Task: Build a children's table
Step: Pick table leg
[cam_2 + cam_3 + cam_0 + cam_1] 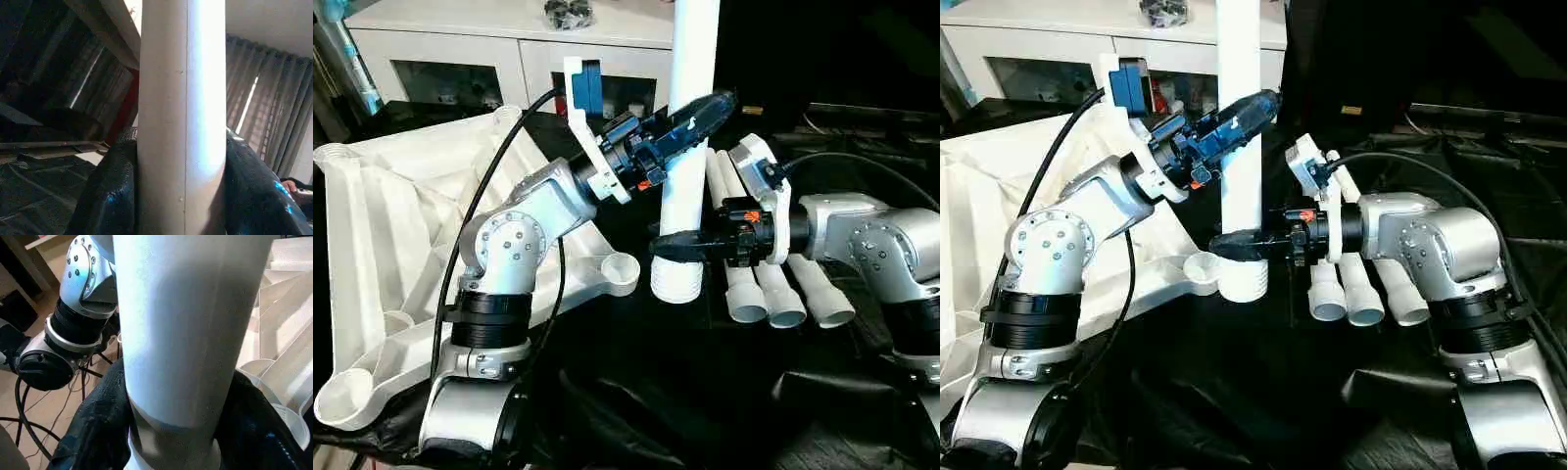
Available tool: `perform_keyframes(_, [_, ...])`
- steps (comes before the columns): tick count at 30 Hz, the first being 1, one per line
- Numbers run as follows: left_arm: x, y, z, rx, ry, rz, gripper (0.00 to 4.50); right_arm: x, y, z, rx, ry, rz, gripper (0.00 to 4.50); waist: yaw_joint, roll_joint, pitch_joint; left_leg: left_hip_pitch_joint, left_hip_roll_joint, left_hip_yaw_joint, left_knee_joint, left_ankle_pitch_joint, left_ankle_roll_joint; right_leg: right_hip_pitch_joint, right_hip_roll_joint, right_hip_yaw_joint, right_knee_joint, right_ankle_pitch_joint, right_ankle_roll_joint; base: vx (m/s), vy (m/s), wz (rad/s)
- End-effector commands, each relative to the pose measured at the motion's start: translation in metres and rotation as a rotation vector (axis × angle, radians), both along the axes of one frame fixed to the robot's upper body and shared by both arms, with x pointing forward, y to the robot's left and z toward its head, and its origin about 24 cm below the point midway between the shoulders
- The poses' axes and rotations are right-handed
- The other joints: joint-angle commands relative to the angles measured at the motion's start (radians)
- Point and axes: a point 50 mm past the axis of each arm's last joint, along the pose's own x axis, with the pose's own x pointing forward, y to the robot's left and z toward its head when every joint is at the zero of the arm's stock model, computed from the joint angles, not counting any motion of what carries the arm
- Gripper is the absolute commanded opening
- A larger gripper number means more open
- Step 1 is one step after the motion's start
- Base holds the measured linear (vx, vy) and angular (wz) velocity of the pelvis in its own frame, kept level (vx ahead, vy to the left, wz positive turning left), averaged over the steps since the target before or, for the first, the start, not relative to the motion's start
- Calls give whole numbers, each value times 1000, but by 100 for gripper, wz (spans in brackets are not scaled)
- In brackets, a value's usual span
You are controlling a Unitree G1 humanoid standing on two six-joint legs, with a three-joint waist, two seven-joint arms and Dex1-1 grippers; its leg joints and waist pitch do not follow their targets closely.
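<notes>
Table leg (690, 147) stands upright beside the near corner socket of the overturned tabletop (372, 245) on the black-draped work table (705, 392), the right gripper (677, 245) clamping it low, the left gripper (700, 113) higher; three legs (783, 294) lie to the right.

Black cloth (636, 392) covers the whole work surface, kinda wrinkly up front. Behind it there's a white cabinet (460, 49) with glass doors, some small dark clutter (570, 12) on top, and grey curtains (274, 107) off to one side.
</notes>
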Motion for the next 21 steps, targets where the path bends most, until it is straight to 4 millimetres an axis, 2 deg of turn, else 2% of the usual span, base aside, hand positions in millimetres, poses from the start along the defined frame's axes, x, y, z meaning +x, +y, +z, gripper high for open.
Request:
perform_keyframes(1, [-5, -7, 3, 14, -20, -38, 183, 1, 1, 3, 5, -12, 2, 190, 0, -5, -74, 28, 68, -23, -62, -42, 39, 45, -80, 35, -63, 137, -318, 0, 0, 0])
perform_keyframes(6, [-4, -6, 2, 17, -20, -21, 183, 0, 2, 1, 9, -10, 2, 188, -1, -5, -74, 28, 69, -23, -63, -49, 33, 45, -80, 35, -63, 134, -318, 0, 0, 0])
perform_keyframes(8, [1, -5, 0, 40, -14, 57, 183, 0, 2, 0, 10, -9, -2, 188, -1, -5, -74, 29, 69, -24, -63, -47, 33, 46, -81, 35, -63, 137, -316, 0, 0, 0])
perform_keyframes(10, [5, -2, -4, 28, 14, 79, 239, 0, 3, 0, 15, -7, -3, 188, -1, -5, -75, 28, 68, -24, -63, -45, 32, 47, -80, 36, -62, 145, -316, 0, 0, 0])
perform_keyframes(12, [3, 0, -3, -12, 24, 72, 255, -1, 4, -1, 20, -7, -5, 188, 0, -3, -75, 28, 69, -24, -62, -44, 31, 46, -81, 35, -63, 150, -318, 0, 0, 0])
perform_keyframes(13, [3, 1, -2, -30, 14, 91, 273, -1, 4, -1, 23, -6, -6, 188, -1, -6, -75, 27, 68, -24, -63, -46, 32, 47, -81, 35, -63, 150, -319, 0, 0, 0])
perform_keyframes(14, [3, 1, -2, -30, 14, 91, 286, -1, 4, -1, 23, -6, -6, 188, 0, -5, -75, 27, 69, -25, -63, -47, 33, 48, -82, 35, -63, 148, -319, 0, 0, 0])
perform_keyframes(16, [4, 3, 0, -72, 2, 134, 293, -1, 4, -1, 28, -5, -13, 188, 0, -6, -74, 26, 70, -24, -63, -47, 34, 49, -82, 36, -63, 154, -320, 0, 0, 0])
perform_keyframes(17, [5, 5, 1, -126, 19, 153, 295, 0, 5, -1, 37, -7, -23, 188, 2, -2, -75, 25, 69, -25, -62, -47, 33, 49, -83, 35, -62, 156, -320, 0, 0, 0])
perform_keyframes(19, [6, 7, 2, -164, 34, 163, 295, 0, 5, -1, 43, -8, -30, 188, 0, -5, -75, 26, 70, -24, -62, -48, 33, 49, -83, 35, -62, 163, -325, 0, 0, 0])
perform_keyframes(21, [7, 12, 2, -297, 90, 194, 295, 2, 6, -1, 74, -10, -61, 188, 4, 4, -74, 26, 69, -25, -62, -54, 26, 49, -85, 36, -62, 157, -329, 0, 0, 0])
